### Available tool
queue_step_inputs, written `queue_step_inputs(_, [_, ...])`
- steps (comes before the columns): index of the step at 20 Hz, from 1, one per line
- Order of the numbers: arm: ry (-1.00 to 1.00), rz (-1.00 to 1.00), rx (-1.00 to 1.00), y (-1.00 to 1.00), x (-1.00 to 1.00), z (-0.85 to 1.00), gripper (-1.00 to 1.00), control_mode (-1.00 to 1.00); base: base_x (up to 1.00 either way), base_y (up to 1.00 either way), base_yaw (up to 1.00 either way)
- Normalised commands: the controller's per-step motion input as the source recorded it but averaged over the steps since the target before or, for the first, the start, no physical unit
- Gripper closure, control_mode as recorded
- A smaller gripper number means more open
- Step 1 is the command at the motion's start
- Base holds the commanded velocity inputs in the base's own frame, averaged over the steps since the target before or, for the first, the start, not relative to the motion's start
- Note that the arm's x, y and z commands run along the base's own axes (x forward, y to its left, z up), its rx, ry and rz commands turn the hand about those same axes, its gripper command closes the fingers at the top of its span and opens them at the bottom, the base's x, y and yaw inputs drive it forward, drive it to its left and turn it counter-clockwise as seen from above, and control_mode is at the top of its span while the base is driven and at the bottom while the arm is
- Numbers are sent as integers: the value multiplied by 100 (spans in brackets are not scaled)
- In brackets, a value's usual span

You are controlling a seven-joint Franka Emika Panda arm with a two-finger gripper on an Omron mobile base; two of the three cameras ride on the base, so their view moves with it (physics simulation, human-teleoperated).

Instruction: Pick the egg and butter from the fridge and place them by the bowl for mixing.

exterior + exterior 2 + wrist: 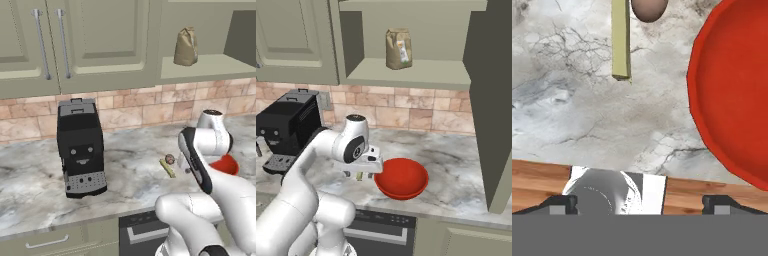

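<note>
marble table (35,180) runs under green wall cabinets (95,40), brick backsplash behind it. black coffee machine (80,150) stands toward the table's left end, close to the back edge.

open shelf (411,75) above the table's right part carries a brown paper bag (398,48), upright.

robot arm (316,165) bends over the table's front edge, hand pointing down at the marble.

bowl (402,178), bright red, shallow, sits near the front edge, right of the arm's hand; nothing seen inside it.

gripper (640,204) hangs above the table just left of the bowl, fingers spread wide apart, nothing between them. from the hand camera the two dark tips sit at the far left and right of the bottom.

butter (621,40), pale yellow-green stick, lies flat on the marble just left of the bowl, apart from it, one end pointing to the front edge.

egg (649,8), small brownish-pink ball, rests on the table right beside the butter's far end, between butter and bowl; touching or a hair apart, cannot tell.
</note>
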Motion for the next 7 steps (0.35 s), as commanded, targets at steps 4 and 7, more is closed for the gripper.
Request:
queue_step_inputs(4, [-25,-2,0,-9,-70,23,-100,-100,0,0,0])
queue_step_inputs(7, [-20,0,0,-4,-65,31,-100,-100,0,0,0])
